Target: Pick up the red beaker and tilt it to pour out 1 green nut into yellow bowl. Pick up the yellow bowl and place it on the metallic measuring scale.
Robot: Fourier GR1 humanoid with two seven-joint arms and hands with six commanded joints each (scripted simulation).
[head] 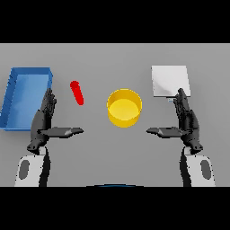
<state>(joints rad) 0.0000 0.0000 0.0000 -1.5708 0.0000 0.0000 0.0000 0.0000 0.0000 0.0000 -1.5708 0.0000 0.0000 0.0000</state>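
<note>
Just ahead of my left robot hand, slightly toward the middle, the red beaker stands on the table, apart from my fingers. This hand is open, fingers straight and thumb pointing inward, holding nothing. My right robot hand is open too, idle, mirroring it. Between the two, a little forward, sits the yellow bowl; I see no nut in it. Right in front of my right fingertips lies the metallic measuring scale. Beyond my left side is a blue bin. I judge the reach comes first: I should close around the beaker's middle, keep it upright, and tilt slowly only once over the bowl.
</note>
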